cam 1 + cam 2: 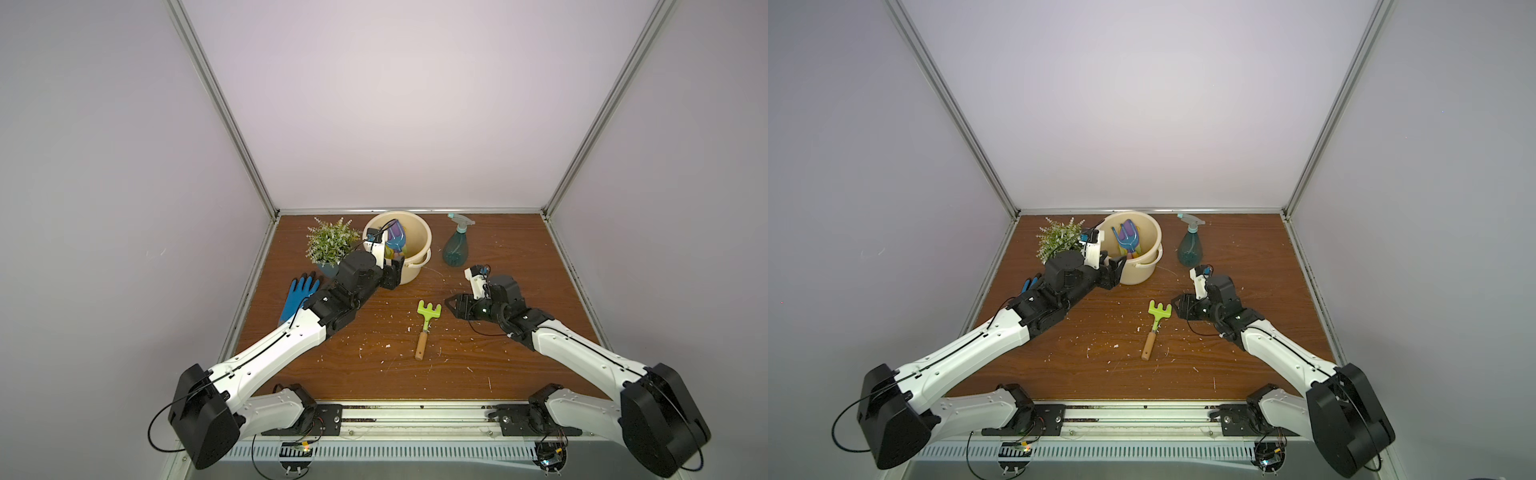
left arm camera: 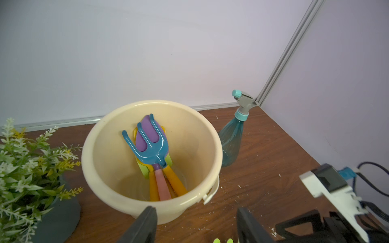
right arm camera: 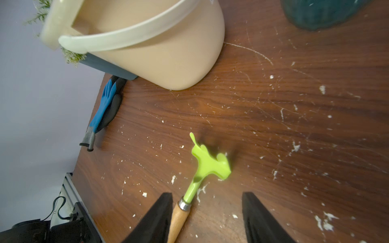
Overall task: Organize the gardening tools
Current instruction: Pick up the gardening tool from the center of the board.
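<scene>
Top views overhead; wrists low, both seeing bucket (image 2: 195,151).

Inside the cream bucket (image 2: 101,164), a teal-blue rake (image 2: 151,154) is seen over a purple trowel (image 2: 148,127), with yellow and lime-green edges behind and orange and pink handles below. In front of the bucket, a lime-green rake (image 1: 429,311) with a pale wooden handle is shown on the brown wood-grain table (image 1: 519,353), which is flecked with white. Beside the bucket are seen a translucent teal spray bottle (image 1: 455,249) with a grey trigger, a green-and-white plant (image 1: 332,239) and a blue-and-black glove (image 3: 105,109) with a grey cuff.
</scene>
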`<state>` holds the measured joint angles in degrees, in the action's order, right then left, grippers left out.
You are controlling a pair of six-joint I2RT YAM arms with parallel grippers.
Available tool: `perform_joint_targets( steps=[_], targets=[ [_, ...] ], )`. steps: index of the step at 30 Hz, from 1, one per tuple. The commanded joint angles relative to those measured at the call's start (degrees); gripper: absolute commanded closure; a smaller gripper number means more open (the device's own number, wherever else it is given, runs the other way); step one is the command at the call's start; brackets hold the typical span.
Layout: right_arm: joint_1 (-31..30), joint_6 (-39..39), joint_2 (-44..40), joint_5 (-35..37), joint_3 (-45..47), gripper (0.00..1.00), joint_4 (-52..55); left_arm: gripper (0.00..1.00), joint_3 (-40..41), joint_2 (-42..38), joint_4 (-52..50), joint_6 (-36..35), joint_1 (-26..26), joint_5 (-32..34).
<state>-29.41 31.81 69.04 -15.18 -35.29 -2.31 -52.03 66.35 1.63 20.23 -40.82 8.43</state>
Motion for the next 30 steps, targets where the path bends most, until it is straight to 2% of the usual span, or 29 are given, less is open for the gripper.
perform_joint_targets(
  steps=[1,6,11,16,25,30],
  targets=[
    [-1.8,-0.1,3.1,0.4,-3.8,0.41,0.5,0.36,3.2,-3.1,-1.7,1.8,-2.1,1.0],
    [-2.7,-2.4,7.1,3.4,-4.9,0.40,-1.0,0.36,8.6,-7.4,-1.3,4.3,-2.3,0.0],
    [-2.6,-6.1,10.9,5.8,-4.7,0.38,-4.9,0.36,9.5,-8.7,-2.4,4.6,-2.3,0.3],
    [-2.7,-9.3,15.8,4.0,-3.5,0.38,-10.3,0.36,10.1,-8.8,-2.0,5.5,-2.3,-0.5],
    [-2.8,-11.3,21.2,-4.5,-1.9,0.40,-18.2,0.36,11.0,-8.9,-1.6,6.7,-2.3,-0.5],
    [-4.2,-13.5,24.5,-4.1,-2.5,0.44,-18.6,0.37,11.2,-8.7,-1.3,7.1,-2.3,0.0]
  ],
)
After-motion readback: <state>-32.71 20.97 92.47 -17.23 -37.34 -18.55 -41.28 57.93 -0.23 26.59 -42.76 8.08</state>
